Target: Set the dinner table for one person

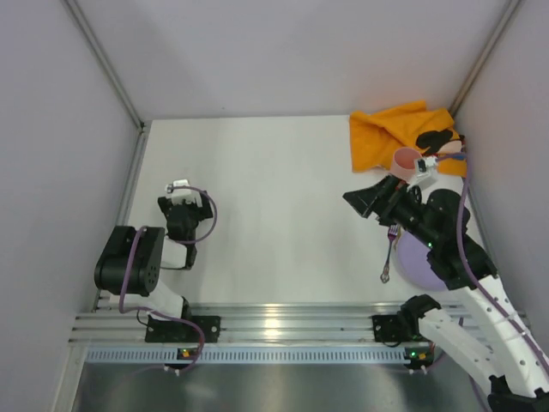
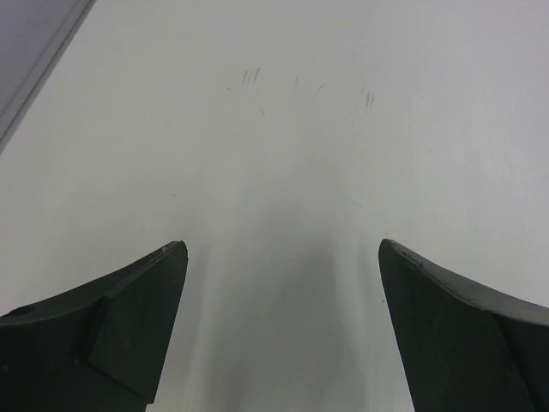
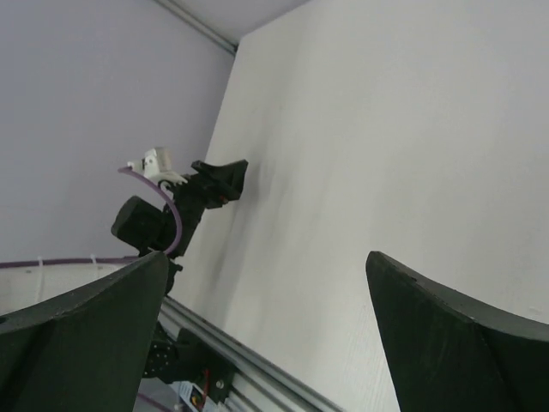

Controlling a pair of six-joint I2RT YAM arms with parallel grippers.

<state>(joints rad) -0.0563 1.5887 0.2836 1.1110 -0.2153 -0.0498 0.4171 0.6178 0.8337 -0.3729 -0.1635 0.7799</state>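
The white dinner table (image 1: 274, 189) fills the top view and both wrist views: left (image 2: 300, 129), right (image 3: 403, 129). An orange Mickey Mouse placemat (image 1: 386, 133) lies crumpled at the far right corner. A pink cup (image 1: 405, 159) stands at its near edge. A purple plate (image 1: 416, 257) lies at the right, partly hidden under my right arm, with a thin utensil (image 1: 389, 253) just left of it. My right gripper (image 1: 360, 200) is open and empty above the table, left of the cup. My left gripper (image 1: 196, 208) is open and empty over bare table at the near left.
Grey walls close in the table on the left, far and right sides. A metal rail (image 1: 274, 322) with both arm bases runs along the near edge. The left arm (image 3: 197, 193) shows in the right wrist view.
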